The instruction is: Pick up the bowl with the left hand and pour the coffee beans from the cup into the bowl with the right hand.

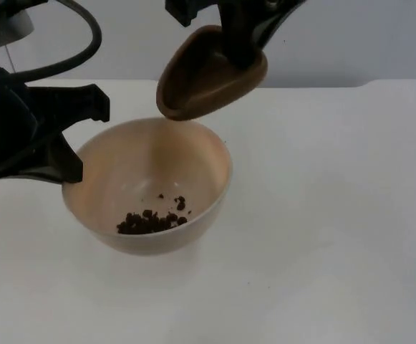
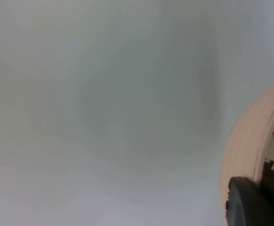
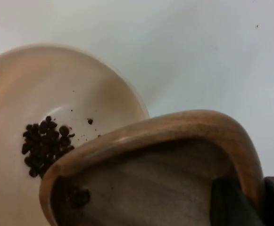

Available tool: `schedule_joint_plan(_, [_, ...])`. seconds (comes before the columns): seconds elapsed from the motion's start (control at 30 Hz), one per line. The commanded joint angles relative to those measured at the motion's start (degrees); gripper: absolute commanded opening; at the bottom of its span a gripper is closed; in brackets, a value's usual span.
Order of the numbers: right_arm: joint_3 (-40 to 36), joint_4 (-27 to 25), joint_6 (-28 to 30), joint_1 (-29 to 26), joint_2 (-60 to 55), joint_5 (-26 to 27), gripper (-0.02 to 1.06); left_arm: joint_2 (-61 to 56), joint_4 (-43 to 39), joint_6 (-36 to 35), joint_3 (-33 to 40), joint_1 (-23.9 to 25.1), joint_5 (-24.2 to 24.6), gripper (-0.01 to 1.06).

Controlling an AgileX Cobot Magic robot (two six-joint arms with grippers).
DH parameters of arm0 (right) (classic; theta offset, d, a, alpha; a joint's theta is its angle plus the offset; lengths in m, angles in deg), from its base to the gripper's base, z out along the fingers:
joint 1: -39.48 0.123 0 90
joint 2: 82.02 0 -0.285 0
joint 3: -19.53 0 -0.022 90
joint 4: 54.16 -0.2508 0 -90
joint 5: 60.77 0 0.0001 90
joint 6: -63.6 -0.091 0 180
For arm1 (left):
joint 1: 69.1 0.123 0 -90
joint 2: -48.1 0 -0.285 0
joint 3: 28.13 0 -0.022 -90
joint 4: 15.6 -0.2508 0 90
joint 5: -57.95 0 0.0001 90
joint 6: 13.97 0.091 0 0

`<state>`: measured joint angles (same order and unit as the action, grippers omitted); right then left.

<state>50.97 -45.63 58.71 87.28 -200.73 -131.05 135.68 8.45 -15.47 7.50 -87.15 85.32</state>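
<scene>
We find the left claw point(image 1: 70, 154) closed on the rim of the bowl point(image 1: 150, 190), one finger inside the wall and one outside, as the left wrist view confirms with a black fingertip point(image 2: 252, 202) set over the rim beside the beans. The grip at the rim keeps the mouth of the bowl free for the pour. The bowl appears lifted off the white bench point(image 1: 322, 236), somewhat toward the far edge and left of the middle, with a soft shadow beneath it; we judge it raised, though the gap cannot be confirmed outright.

The right claw point(image 1: 240, 46) grips the brown wooden cup point(image 1: 208, 75) by its wall, one finger inside and one outside, as seen in the right wrist view. The cup is tipped partly toward the bowl, its mouth still facing upward and its lip above the far rim, so that whatever leaves it falls inside.

A small heap of coffee beans point(image 1: 150, 221) lies in the bottom of the bowl, with a few stray ones apart up the wall. In the right wrist view a few beans point(image 3: 78, 197) cling inside the cup near its lip. We judge the pour nearly complete; a further tilt or a shake may be needed to clear the remainder.
</scene>
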Motion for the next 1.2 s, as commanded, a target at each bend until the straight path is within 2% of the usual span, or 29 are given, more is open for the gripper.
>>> schedule_joint_plan(0.0, [0.4,-0.7,0.4,-0.7,0.6,0.3,0.0,-0.6,0.9,-0.5,0.2,0.1,-0.9,0.0])
schedule_joint_plan(0.33, [-2.1,-0.5,0.4,-3.0,0.6,0.3,0.0,3.1,-0.5,-0.5,0.2,0.1,-1.4,0.0])
schedule_joint_plan(0.47, [-3.8,-1.4,0.4,-5.8,0.6,0.3,0.0,4.3,-1.1,-0.3,0.2,0.1,-3.2,0.0])
schedule_joint_plan(0.6, [-6.8,-1.4,0.4,-8.3,0.6,2.5,0.0,5.5,-2.3,0.1,0.2,0.1,-4.7,0.0])
schedule_joint_plan(0.83, [-18.6,-6.3,0.4,-14.3,0.8,13.1,0.0,8.7,-3.5,0.1,0.2,0.1,-7.5,0.0])
schedule_joint_plan(0.9, [-23.6,-6.3,0.4,-16.0,1.3,17.1,0.0,9.5,-2.9,0.1,0.2,0.1,-8.8,0.0])
schedule_joint_plan(0.93, [-23.6,-6.3,0.4,-16.0,1.3,17.1,0.0,9.5,-2.9,0.1,0.2,0.1,-8.8,0.0])
schedule_joint_plan(1.07, [-32.6,-7.3,-0.4,-20.0,1.9,25.4,0.0,11.2,-3.8,0.1,0.2,0.1,-11.0,0.0])
schedule_joint_plan(1.1, [-32.6,-7.3,-0.4,-20.0,1.9,25.4,0.0,11.2,-3.8,0.1,0.2,0.1,-11.0,0.0])
schedule_joint_plan(1.17, [-35.9,-8.5,-0.4,-21.5,1.9,29.1,0.0,12.4,-4.0,0.1,0.2,0.1,-12.1,0.0])
